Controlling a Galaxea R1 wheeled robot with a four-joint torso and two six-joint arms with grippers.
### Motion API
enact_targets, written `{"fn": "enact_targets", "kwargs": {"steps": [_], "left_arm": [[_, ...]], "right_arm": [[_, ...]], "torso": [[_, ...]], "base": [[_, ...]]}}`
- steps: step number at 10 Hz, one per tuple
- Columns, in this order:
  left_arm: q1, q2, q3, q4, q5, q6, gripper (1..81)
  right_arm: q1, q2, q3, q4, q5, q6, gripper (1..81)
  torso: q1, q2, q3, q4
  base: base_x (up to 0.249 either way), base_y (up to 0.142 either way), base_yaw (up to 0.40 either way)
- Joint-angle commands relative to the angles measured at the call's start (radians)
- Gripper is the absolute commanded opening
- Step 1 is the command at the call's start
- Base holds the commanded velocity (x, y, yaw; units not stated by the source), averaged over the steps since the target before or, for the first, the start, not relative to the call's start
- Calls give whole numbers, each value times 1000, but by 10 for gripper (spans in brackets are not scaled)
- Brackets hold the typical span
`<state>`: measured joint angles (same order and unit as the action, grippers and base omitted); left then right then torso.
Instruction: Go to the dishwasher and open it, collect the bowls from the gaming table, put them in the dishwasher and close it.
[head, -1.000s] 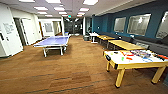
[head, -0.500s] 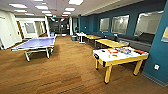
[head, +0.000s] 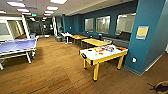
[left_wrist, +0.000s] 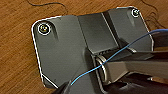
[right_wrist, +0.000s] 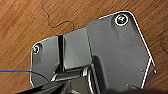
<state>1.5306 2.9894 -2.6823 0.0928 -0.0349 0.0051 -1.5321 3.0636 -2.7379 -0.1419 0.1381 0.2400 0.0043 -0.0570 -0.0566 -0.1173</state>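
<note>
We are facing the gaming table (head: 103, 55), small colourful items lying on its white top. A blue ping-pong table (head: 17, 46) is standing well apart. End effector states: we cannot tell.

Gaming table (head: 103, 55) rt, ping-pong table (head: 17, 46) left; items, maybe bowls, on former.

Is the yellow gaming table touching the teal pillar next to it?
Apart. In the head view, the gaming table stands on the wood floor with a strip of floor visible between its far legs and the teal pillar.
</note>
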Motion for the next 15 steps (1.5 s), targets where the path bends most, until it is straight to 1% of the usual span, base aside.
{"fn": "enact_targets", "kwargs": {"steps": [1, 3, 5, 13, 15], "left_arm": [[-48, -4, 1, -2, 50, 7, 811], [-48, -4, 2, -2, 50, 6, 811], [-48, -4, 2, -4, 50, 9, 811], [-48, -4, 2, -4, 50, 9, 811], [-48, -4, 2, -4, 50, 10, 811]], "right_arm": [[55, 6, 8, -7, -41, -4, 811], [56, 6, 8, -7, -41, -4, 811], [54, 5, 6, -7, -41, -4, 811], [52, 6, 8, -7, -41, -4, 811], [52, 6, 6, -7, -41, -4, 811]], "torso": [[0, 0, 0, 0], [0, 0, 0, 0], [0, 0, 0, 0], [0, 0, 0, 0], [-1, -1, 0, 0]], "base": [[0, 0, -397], [0, 0, -396], [0, 0, -182], [0, 0, 0], [82, 0, 0]]}}
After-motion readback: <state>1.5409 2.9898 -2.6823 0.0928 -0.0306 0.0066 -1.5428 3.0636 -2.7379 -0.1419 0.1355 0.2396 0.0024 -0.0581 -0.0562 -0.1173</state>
